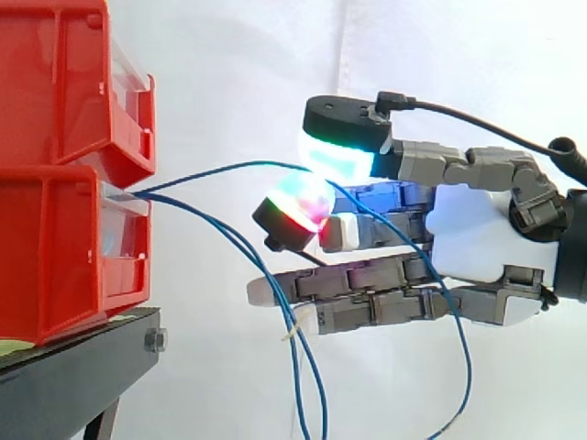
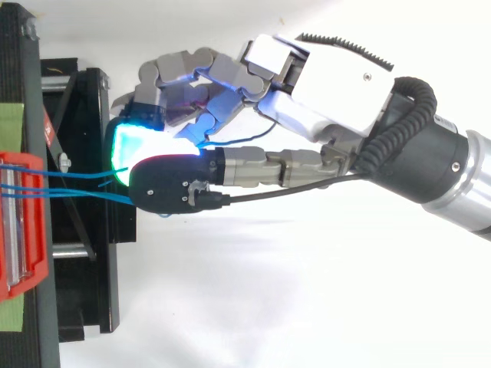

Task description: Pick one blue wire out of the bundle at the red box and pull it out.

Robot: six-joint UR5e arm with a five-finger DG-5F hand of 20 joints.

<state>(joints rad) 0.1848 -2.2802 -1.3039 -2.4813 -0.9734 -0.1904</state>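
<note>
Robot hand (image 1: 468, 229) at right, two glowing pads (image 1: 339, 156) pinched on one blue wire (image 1: 229, 168), remaining fingers straight below. Pinched wire arching left into lower red box (image 1: 64, 257), other end dropping down past the palm. Other blue wires (image 1: 266, 275) hanging loose from same box. Black stand (image 1: 73, 367) beneath.

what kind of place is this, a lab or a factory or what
Most likely a robotics lab test bench: a plain white curtain as backdrop, red bins stacked on a black stand, and a robot hand pinching a blue wire that runs from a bin.
</note>
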